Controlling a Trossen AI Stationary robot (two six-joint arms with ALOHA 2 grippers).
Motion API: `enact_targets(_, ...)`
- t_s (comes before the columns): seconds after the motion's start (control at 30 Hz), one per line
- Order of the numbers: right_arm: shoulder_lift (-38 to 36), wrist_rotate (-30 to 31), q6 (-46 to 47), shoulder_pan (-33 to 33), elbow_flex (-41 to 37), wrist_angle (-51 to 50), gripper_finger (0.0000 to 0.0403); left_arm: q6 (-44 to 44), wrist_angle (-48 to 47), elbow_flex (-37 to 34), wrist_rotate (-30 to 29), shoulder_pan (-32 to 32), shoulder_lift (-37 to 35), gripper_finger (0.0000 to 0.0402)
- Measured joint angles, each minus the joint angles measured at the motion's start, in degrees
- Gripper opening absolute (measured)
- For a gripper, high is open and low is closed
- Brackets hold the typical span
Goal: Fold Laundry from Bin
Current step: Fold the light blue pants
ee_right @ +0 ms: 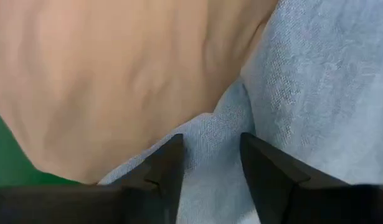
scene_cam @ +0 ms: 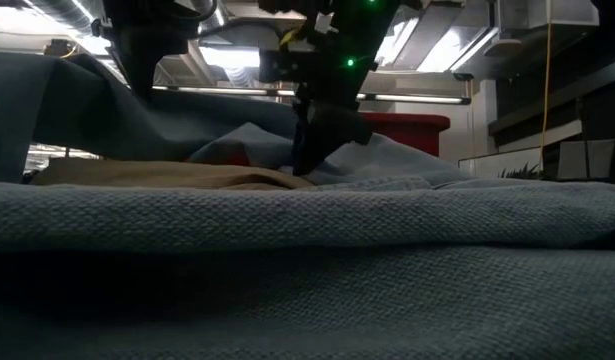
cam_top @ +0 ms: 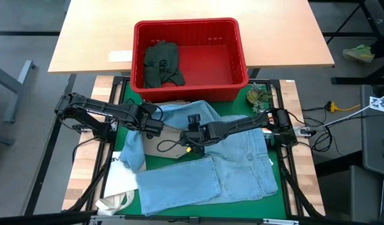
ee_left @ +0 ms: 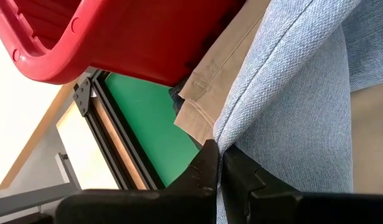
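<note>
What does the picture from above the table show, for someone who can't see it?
Two dark robot arms reach over light blue jeans spread on a green table, the left gripper shut on the denim's edge and the right gripper open over the denim beside the tan trousers. Behind them a red bin holds a dark green garment.

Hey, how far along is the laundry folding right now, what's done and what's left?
Early stage. Done: the light blue jeans and khaki trousers are out of the red bin on the table. In hand: the left gripper is shut on a jeans edge, while the right gripper is open over the denim beside the khaki. Left: nothing looks neatly folded, and a dark green piece lies in the bin.
</note>
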Motion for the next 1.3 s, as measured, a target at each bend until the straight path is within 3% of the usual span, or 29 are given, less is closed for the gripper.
enact_targets(0.3,3.45,-1.58,-0.24,-0.01,0.00,-0.17,0.0096,0.00,0.20,0.00,1.25,-0.70,0.00,0.0000)
enact_targets(0.53,3.27,-0.75,-2.22,0.01,0.00,-0.39,0.0011,0.02,0.22,0.00,1.29,-1.66,0.00,0.0000)
enact_targets(0.83,0.70,-2.79,-3.85,0.07,0.00,-1.77,0.0007,1.92,-1.54,1.11,1.67,-1.75,0.00,0.0000)
enact_targets(1.1,-5.80,-11.80,-5.82,2.67,0.00,-1.36,0.0005,2.99,-1.84,8.42,2.37,-2.42,0.00,0.0000)
enact_targets(1.3,-7.59,-25.43,-7.42,5.92,0.00,-2.27,0.0007,6.33,-1.81,12.69,5.42,-2.35,-0.07,0.0000)
